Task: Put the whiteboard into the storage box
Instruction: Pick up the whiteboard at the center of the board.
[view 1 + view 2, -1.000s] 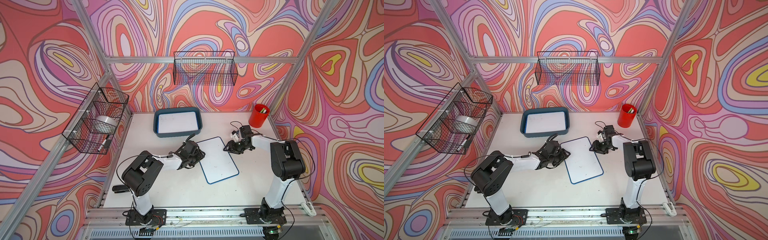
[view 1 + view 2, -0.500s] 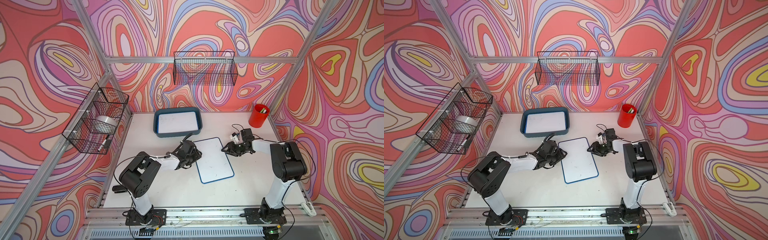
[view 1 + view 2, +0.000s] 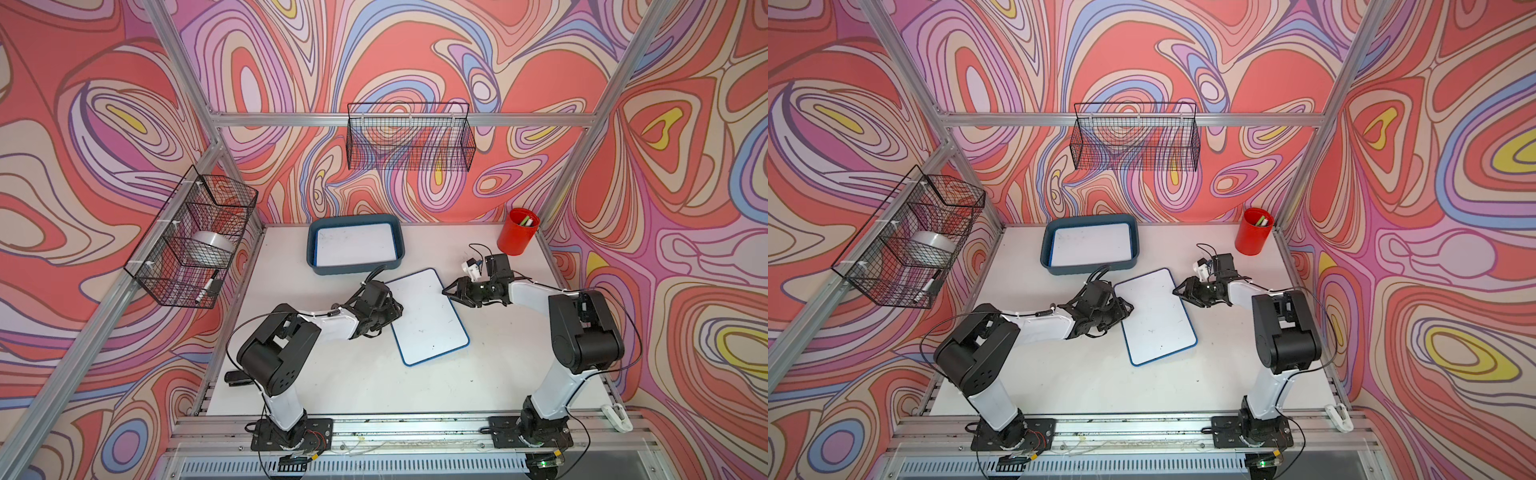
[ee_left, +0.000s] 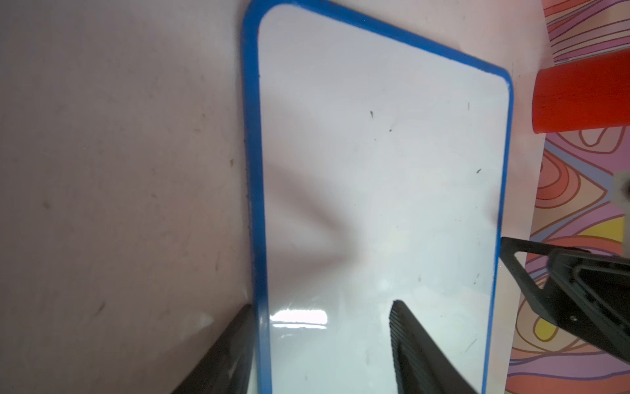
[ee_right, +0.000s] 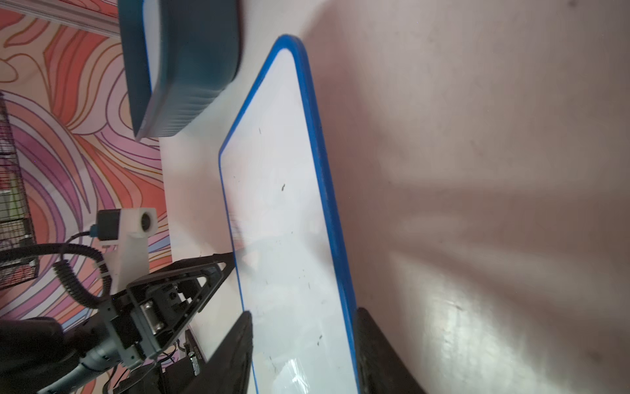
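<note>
- Two whiteboards in frame. Reference for everything below is the loose whiteboard (image 3: 426, 318): tilted, right long edge raised off the table (image 3: 353, 382), long axis roughly front-to-back but skewed, blue rim, a few dark specks on the face. It is outside the box.
- Far left of it, up on the side frame: side wire basket (image 3: 187, 245), holding a tape roll (image 3: 212, 245) and a marker (image 3: 208, 286).
- Just behind its far-left corner: storage box (image 3: 357, 267). It is near but not touching; the right wrist view shows a strip of table between them. A second whiteboard (image 3: 355, 245) lies flat inside.
- At its left long edge, far half: left gripper (image 4: 322, 305), low over the table.
  - Fingers stand apart, with the blue rim between them: one on the table side, one over the white face.
  - Nothing is clamped. Can't tell whether either finger touches the board.
- Behind it, high on the back wall: back wire basket (image 3: 409, 139).
- At its right long edge, near the far-right corner: right gripper (image 5: 303, 312).
  - Same pose: fingers apart with the rim between them, one over the face and one on the table side.
  - No clamp here either. It props that edge up.
- Each wrist view shows the other gripper's fingertip at the opposite long edge of the board.
- Behind it and off to the right, in the table's back corner: red cup (image 3: 517, 239), upright and well apart. Green and white things sit inside, too small to identify.
</note>
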Tool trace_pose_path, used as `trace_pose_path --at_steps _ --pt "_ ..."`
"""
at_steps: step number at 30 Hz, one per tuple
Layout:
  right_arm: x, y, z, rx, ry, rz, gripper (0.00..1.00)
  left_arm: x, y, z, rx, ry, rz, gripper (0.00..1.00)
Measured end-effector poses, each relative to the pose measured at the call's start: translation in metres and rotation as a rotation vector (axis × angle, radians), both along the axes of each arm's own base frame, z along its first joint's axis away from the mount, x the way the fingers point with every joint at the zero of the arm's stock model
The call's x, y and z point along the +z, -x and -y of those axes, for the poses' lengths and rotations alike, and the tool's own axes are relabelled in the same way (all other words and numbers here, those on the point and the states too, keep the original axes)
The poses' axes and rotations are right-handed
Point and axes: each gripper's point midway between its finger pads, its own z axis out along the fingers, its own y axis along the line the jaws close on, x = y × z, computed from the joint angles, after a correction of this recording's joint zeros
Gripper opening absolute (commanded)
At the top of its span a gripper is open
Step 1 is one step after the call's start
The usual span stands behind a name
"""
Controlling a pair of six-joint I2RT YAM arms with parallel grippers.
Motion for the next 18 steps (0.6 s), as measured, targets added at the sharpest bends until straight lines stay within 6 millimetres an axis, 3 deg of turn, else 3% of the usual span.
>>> trace_pose_path --at_steps 10,18 --pt "0.029 -0.013 -0.012 0.037 -0.104 0.129 0.49 0.000 0.001 -0.001 0.005 0.001 -0.008 0.59" --pt "0.030 -0.015 -0.014 0.015 -0.153 0.190 0.48 0.000 0.000 -0.001 0.024 0.014 -0.018 0.59"
